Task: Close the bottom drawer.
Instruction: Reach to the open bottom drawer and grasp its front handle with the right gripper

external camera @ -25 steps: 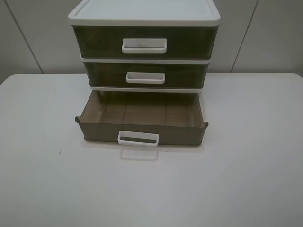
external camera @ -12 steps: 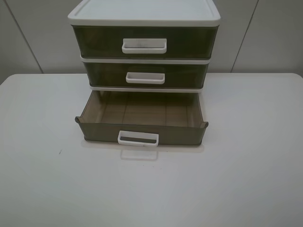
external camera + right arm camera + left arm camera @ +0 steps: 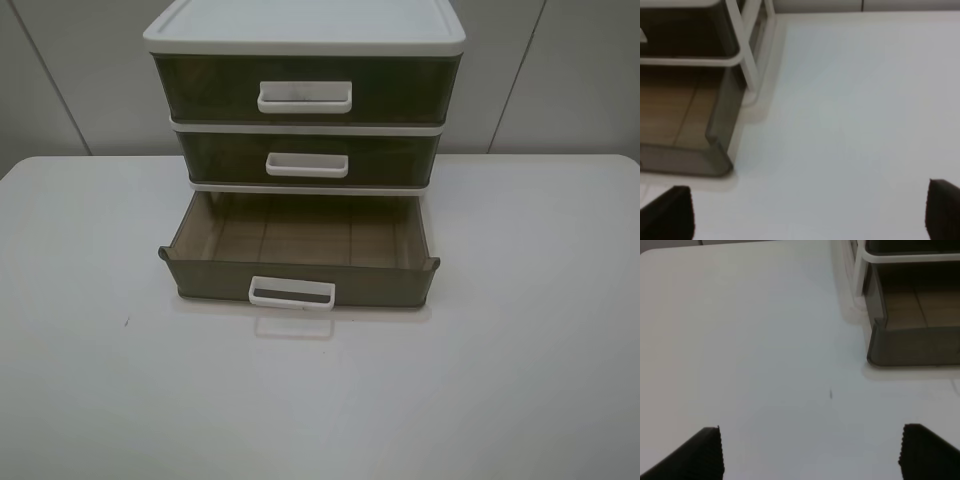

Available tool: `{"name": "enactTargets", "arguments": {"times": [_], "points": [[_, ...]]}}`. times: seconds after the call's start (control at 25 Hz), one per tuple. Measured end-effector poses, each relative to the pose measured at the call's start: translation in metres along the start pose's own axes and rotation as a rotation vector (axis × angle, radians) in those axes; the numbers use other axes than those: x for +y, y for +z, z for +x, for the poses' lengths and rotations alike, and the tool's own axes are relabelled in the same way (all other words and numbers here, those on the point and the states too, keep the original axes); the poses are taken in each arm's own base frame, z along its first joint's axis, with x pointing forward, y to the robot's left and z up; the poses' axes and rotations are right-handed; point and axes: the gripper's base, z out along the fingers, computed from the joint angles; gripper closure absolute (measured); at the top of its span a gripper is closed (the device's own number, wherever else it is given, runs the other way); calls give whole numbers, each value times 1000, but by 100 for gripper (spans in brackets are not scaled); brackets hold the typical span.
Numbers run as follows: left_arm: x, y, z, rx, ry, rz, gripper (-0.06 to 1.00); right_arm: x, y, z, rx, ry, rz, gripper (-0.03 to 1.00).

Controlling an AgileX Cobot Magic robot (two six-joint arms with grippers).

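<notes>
1. Drawer unit [image 3: 305,35]: white frame with three tiers, standing at the back of the table [image 3: 90,380], fronts turned toward the arms so that each handle can be reached.

2. Bottom drawer [image 3: 375,285]: the unit's lowest tier, pulled well forward of the frame. Its floor is bare and in plain sight, and the front wall stands clear of the two tiers above. The same drawer shows as a corner in the left wrist view [image 3: 912,347] and the right wrist view [image 3: 722,112].

3. Handle [image 3: 291,293]: a white loop at the middle of the drawer's front wall, on the side facing away from the unit.

4. Middle drawer [image 3: 400,160] and top drawer [image 3: 410,90]: both flush with the frame. Not part of the job.

5. Left gripper [image 3: 810,452]: released, jaws spread wide with nothing between them. It sits over bare table off the unit's left front corner, apart from the drawer.

6. Right gripper [image 3: 807,212]: also released and empty, off the unit's right front corner and touching nothing.

7. Assessment: closing has not begun. The arms flank the unit, probably so that either one can come in against the projecting front wall and press it straight back.
</notes>
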Motion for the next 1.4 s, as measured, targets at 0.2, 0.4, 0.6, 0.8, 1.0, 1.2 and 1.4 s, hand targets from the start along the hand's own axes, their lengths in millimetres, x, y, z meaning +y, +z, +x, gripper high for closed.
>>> {"name": "enactTargets", "arguments": {"times": [0.2,0.4,0.6,0.8,1.0,1.2,1.4], "points": [[0,0,0,0,0,0,23,13,34,-61,-34,25,-105,16],[0,0,0,0,0,0,23,51,80,-68,86,-17,-286,16],[0,0,0,0,0,0,23,106,118,-63,126,-107,-448,16],[0,0,0,0,0,0,23,145,144,-45,183,-172,-515,16],[0,0,0,0,0,0,23,172,164,-14,177,-230,-556,16],[0,0,0,0,0,0,23,180,173,34,66,-256,-596,16],[0,0,0,0,0,0,23,174,185,57,-30,-229,-562,16]]}}
